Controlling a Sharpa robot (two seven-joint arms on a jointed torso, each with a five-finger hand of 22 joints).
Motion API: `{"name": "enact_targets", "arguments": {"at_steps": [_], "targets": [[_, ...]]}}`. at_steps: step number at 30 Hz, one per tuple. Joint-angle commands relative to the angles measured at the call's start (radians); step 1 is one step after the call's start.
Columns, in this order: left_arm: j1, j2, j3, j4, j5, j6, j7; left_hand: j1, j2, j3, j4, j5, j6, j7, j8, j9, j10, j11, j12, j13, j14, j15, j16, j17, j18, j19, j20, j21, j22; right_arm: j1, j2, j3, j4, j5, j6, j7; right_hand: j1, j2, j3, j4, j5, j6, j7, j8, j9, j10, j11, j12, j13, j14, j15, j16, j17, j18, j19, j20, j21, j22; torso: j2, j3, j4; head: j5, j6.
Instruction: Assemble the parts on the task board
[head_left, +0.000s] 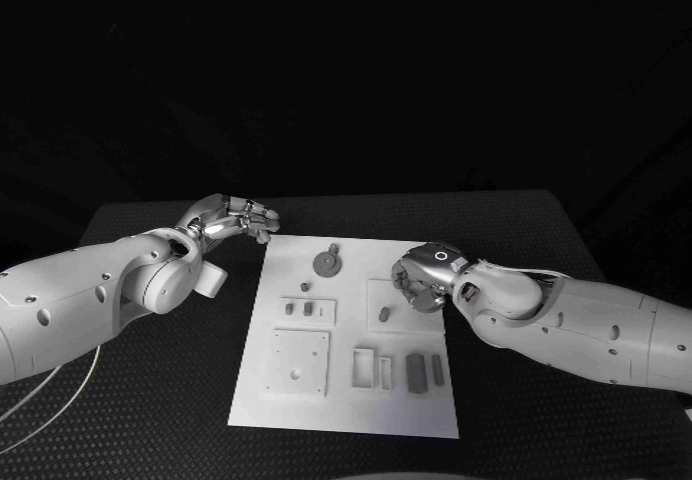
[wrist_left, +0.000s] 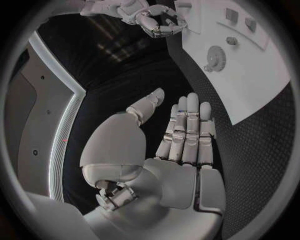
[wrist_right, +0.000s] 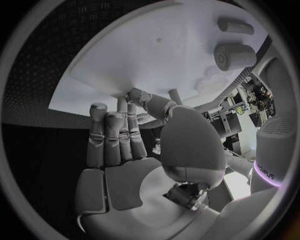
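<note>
Hovering over the board (head_left: 346, 400), the right hand (head_left: 427, 275) was curled, grasp indeterminate; left hand (head_left: 231, 218) spread, empty.

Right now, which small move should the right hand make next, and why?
Probably lower the right hand a little and close its fingers on a part. It hangs over the task board with fingers pointing down and seems to hold nothing; the left hand is off the board, open.

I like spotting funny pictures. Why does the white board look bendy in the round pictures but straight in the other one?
Both wrist views use fisheye lenses, so the task board curves there; the head view keeps its edges straight, and the room behind is dark.
</note>
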Motion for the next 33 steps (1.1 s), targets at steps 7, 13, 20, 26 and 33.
{"name": "enact_targets", "arguments": {"at_steps": [7, 13, 20, 26, 33], "targets": [[0.001, 0.003, 0.001, -0.001, 0.006, 0.011, 0.007, -0.004, 0.004, -0.008, -0.001, -0.005, -0.006, -0.001, -0.004, -0.001, -0.007, -0.001, -0.004, -0.001, 0.006, 0.001, -0.007, 0.002, 0.015, 0.003, 0.007, -0.004, 0.001, -0.006, 0.009, -0.003, -0.01, -0.042, -0.009, -0.021, 0.001, 0.009, 0.002, -0.008, -0.006, 0.013, -0.002, 0.006, 0.002, 0.046, 0.002, 0.005, -0.001, 0.002, -0.013, 0.009, 0.005, 0.029, 0.012, -0.004, 0.011, 0.022, 0.0, 0.0004, 0.0006, 0.002, 0.001], [0.001, 0.003, 0.001, -0.003, 0.006, 0.011, 0.006, -0.004, 0.004, -0.008, 0.0, -0.005, -0.007, -0.001, -0.005, -0.001, -0.007, -0.001, -0.004, -0.002, 0.007, 0.001, -0.008, 0.003, 0.015, 0.003, 0.007, -0.004, 0.001, -0.006, 0.015, -0.003, -0.01, -0.043, -0.014, -0.02, 0.0, 0.009, 0.002, -0.009, -0.006, 0.015, -0.003, 0.006, 0.003, 0.048, 0.002, 0.005, -0.002, 0.003, -0.014, 0.01, 0.006, 0.029, 0.014, -0.004, 0.013, 0.022, 0.0, -0.0002, 0.0003, 0.003, 0.001], [0.001, 0.003, 0.001, -0.003, 0.006, 0.01, 0.006, -0.005, 0.004, -0.009, 0.0, -0.005, -0.007, 0.0, -0.005, -0.001, -0.008, -0.001, -0.004, -0.002, 0.007, 0.001, -0.009, 0.004, 0.015, 0.003, 0.007, -0.004, 0.002, -0.006, 0.02, -0.003, -0.014, -0.044, -0.016, -0.019, -0.001, 0.008, 0.003, -0.009, -0.006, 0.017, -0.003, 0.006, 0.003, 0.05, 0.001, 0.005, -0.003, 0.004, -0.014, 0.01, 0.007, 0.029, 0.015, -0.004, 0.015, 0.021, 0.0, -0.0007, 0.0006, 0.004, 0.002], [0.001, 0.003, 0.001, -0.004, 0.006, 0.01, 0.006, -0.005, 0.004, -0.009, -0.001, -0.005, -0.008, 0.0, -0.005, -0.001, -0.008, -0.001, -0.004, -0.002, 0.007, 0.001, -0.01, 0.005, 0.015, 0.004, 0.007, -0.005, 0.002, -0.006, 0.026, -0.003, -0.017, -0.044, -0.019, -0.016, -0.001, 0.008, 0.004, -0.01, -0.006, 0.018, -0.004, 0.007, 0.004, 0.051, 0.0, 0.005, -0.003, 0.006, -0.015, 0.01, 0.008, 0.029, 0.016, -0.005, 0.016, 0.021, 0.0, -0.0003, 0.0002, 0.005, 0.001], [0.001, 0.003, 0.001, -0.006, 0.006, 0.009, 0.006, -0.005, 0.004, -0.009, -0.001, -0.005, -0.008, 0.0, -0.005, -0.001, -0.008, -0.001, -0.004, -0.002, 0.007, 0.001, -0.011, 0.006, 0.015, 0.004, 0.007, -0.005, 0.002, -0.006, 0.031, -0.002, -0.021, -0.044, -0.022, -0.015, -0.002, 0.008, 0.004, -0.01, -0.006, 0.019, -0.004, 0.007, 0.004, 0.053, 0.0, 0.005, -0.004, 0.007, -0.015, 0.01, 0.009, 0.029, 0.017, -0.005, 0.017, 0.021, 0.0, -0.0001, 0.0004, 0.004, 0.001]]}}
